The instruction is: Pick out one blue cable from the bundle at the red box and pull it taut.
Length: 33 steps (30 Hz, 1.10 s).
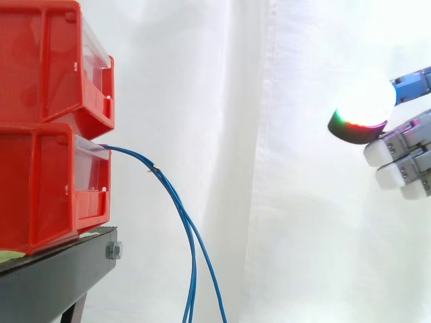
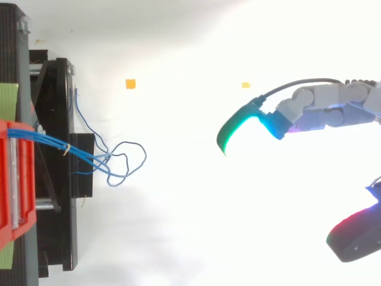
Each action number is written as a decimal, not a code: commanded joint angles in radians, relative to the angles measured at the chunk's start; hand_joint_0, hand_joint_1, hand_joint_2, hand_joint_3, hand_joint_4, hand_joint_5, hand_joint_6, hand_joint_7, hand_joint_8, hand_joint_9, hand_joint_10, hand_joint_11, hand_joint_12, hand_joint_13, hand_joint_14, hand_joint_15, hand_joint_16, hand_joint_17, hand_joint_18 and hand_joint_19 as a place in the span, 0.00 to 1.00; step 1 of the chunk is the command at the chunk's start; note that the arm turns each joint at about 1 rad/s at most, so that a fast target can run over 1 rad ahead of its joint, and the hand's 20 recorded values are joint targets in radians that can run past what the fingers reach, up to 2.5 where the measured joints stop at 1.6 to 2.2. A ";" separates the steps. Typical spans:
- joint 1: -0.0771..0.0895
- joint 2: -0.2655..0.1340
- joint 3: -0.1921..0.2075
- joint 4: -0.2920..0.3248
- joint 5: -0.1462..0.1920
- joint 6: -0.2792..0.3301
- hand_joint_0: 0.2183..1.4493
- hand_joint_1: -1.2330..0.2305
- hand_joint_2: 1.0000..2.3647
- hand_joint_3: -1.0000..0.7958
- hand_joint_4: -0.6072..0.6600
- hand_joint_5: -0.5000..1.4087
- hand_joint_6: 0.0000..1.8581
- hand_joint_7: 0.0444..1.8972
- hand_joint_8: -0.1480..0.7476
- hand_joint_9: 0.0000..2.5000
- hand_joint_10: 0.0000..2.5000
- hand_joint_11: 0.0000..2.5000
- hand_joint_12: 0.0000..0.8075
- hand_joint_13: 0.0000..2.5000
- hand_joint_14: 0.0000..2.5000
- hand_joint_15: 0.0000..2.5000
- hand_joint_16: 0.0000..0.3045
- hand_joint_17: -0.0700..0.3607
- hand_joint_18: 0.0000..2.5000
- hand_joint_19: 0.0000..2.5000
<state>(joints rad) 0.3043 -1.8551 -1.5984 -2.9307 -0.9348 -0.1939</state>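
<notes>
Thin blue cables (image 1: pixel 176 205) leave the front of the lower red bin (image 1: pixel 50 185) as a bundle, arch outward and hang down past the stand. From above, the blue cables (image 2: pixel 89 157) fan out from the red bin (image 2: pixel 16 179) and end in loose loops on the floor. My hand (image 1: pixel 404 145) hangs far to the right of the cables, well apart from them. Its fingers (image 2: pixel 315 113) are straight and spread from the thumb (image 2: pixel 357 235), with glowing pads and nothing between them.
A second red bin (image 1: pixel 54 64) is stacked on the lower one. Both rest on a black stand (image 1: pixel 60 269) with a bolt at its corner. A white curtain forms the backdrop. Two small orange markers (image 2: pixel 130 84) lie on the white floor.
</notes>
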 commanded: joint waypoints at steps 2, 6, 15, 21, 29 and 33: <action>0.004 -0.012 0.000 0.048 0.053 -0.056 0.25 0.39 0.00 0.28 0.64 0.16 0.27 0.36 0.41 0.24 0.00 0.04 0.35 0.21 0.00 0.04 0.10 0.32 0.10 0.09; 0.006 -0.024 0.000 0.058 0.073 -0.098 0.25 0.39 0.00 0.28 0.64 0.16 0.27 0.36 0.41 0.25 0.00 0.05 0.35 0.22 0.00 0.04 0.10 0.32 0.10 0.09; -0.001 -0.108 0.000 0.133 0.082 -0.101 0.23 0.37 0.00 0.28 0.65 0.16 0.27 0.36 0.42 0.27 0.00 0.08 0.36 0.24 0.00 0.06 0.10 0.33 0.12 0.09; 0.001 -0.124 0.000 0.185 0.120 -0.162 0.23 0.34 0.00 0.28 0.65 0.16 0.27 0.37 0.42 0.27 0.00 0.08 0.36 0.25 0.00 0.06 0.10 0.33 0.14 0.09; -0.002 -0.156 0.000 0.217 0.133 -0.269 0.23 0.34 0.00 0.28 0.65 0.16 0.27 0.37 0.42 0.27 0.00 0.08 0.36 0.25 0.00 0.06 0.10 0.32 0.15 0.10; -0.007 -0.214 0.029 0.248 0.133 -0.269 0.23 0.34 0.00 0.28 0.65 0.16 0.27 0.37 0.42 0.27 0.00 0.09 0.36 0.25 0.00 0.06 0.10 0.32 0.15 0.10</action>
<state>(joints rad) 0.3018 -2.0260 -1.5918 -2.7058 -0.8033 -0.4573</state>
